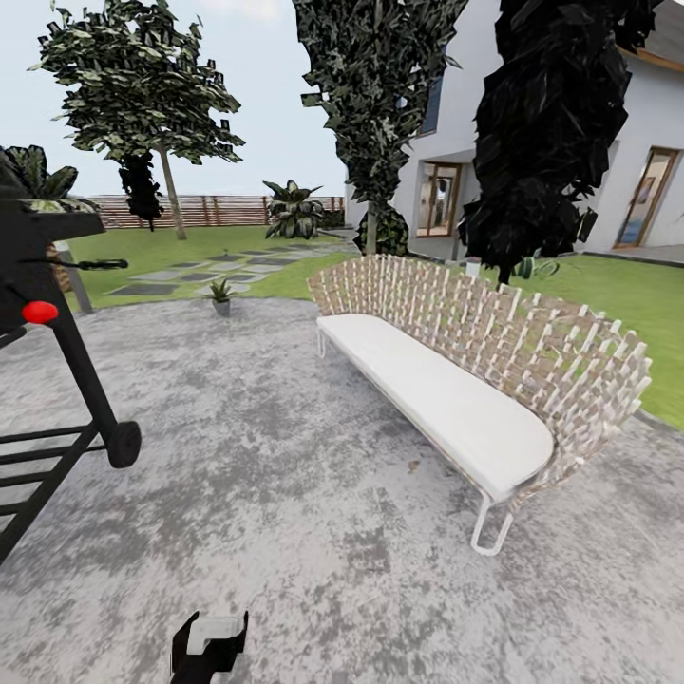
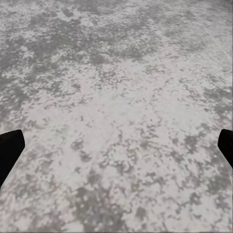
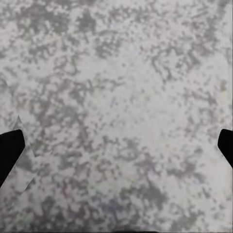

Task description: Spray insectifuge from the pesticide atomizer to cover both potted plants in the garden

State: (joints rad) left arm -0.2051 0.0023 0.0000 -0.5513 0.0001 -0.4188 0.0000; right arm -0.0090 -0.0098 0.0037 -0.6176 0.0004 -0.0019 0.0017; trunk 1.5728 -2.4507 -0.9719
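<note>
One potted plant (image 1: 220, 294), a low green rosette in a tiny grey pot, stands at the far edge of the grey paving (image 1: 285, 494) where the lawn (image 1: 171, 249) begins. The pesticide atomizer is out of view. My left gripper (image 1: 214, 629) pokes in at the head view's lower edge, low over the paving. In the left wrist view the left gripper (image 2: 116, 145) is open, its dark fingertips (image 2: 9, 148) wide apart over bare paving. The right gripper (image 3: 116, 145) is likewise open over paving, nothing between its fingertips (image 3: 9, 148).
A black grill (image 1: 57, 380) with a red knob and a wheel stands close at the left. A long wicker sofa (image 1: 475, 380) with a white cushion runs along the right. Beyond are stepping stones (image 1: 190, 274), trees, a brown fence (image 1: 218, 209) and the house (image 1: 570, 171).
</note>
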